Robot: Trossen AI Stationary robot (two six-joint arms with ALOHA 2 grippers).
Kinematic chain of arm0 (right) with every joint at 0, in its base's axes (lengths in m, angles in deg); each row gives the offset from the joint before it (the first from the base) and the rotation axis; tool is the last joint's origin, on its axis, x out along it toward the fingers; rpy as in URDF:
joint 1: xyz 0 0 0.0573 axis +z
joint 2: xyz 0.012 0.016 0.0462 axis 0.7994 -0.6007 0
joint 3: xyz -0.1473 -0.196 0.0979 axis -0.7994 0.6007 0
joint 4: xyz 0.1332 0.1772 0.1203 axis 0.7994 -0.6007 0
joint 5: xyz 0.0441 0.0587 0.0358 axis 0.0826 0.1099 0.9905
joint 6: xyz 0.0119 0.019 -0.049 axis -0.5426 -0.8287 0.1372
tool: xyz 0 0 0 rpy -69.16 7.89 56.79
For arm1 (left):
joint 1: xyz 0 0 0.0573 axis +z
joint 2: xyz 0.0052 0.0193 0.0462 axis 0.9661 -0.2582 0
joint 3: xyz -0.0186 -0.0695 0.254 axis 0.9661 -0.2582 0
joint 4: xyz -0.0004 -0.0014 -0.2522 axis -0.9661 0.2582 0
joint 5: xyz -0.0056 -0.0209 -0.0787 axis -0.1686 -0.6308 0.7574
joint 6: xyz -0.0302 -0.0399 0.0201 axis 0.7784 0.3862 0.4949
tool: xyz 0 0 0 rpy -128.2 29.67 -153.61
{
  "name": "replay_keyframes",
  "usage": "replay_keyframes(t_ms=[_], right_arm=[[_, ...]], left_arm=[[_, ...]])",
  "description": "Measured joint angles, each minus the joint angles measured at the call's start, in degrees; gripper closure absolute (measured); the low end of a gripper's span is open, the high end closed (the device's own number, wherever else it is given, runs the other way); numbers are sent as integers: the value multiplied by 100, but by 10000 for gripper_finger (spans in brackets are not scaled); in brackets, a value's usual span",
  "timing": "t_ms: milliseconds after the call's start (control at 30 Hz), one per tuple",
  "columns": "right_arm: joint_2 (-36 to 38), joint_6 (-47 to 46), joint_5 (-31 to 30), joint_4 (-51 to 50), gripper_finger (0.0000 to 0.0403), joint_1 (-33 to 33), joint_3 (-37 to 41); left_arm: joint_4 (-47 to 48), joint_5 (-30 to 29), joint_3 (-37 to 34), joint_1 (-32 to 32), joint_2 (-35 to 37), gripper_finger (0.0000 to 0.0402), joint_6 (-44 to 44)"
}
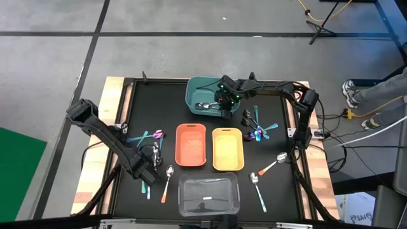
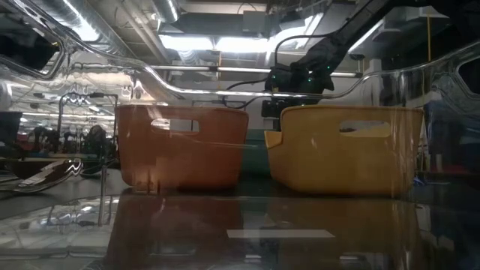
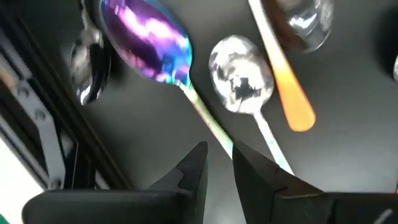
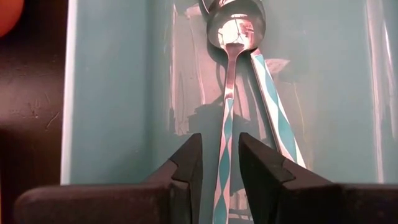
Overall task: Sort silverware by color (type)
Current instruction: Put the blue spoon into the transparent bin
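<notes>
Below the parted right fingers [image 4: 221, 168], a teal-striped spoon [image 4: 227, 93] lies in the teal bin [image 1: 198, 95]; it could snag. Left fingers [image 3: 219, 163] hover over an iridescent spoon [image 3: 149, 40], which may slip.

Ceiling lights [image 2: 225, 41] glare bright above the orange bin [image 2: 184, 146] — its clear foreground smears reflections. Left wrist view blurred close up — the iridescent spoon [image 3: 149, 43] gleams, soft-edged.

Two dark jointed arms, black cabling, green wrist lights, flat black jaws
</notes>
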Motion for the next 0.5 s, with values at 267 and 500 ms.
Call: replay_keyframes(t_ms=[267, 500], right_arm=[[0, 0, 0, -8, 313, 0, 0], [0, 0, 0, -15, 313, 0, 0]], left_arm=[[-664, 10, -672, 1, -6, 333, 130], [-1297, 36, -1192, 3, -2, 333, 161]])
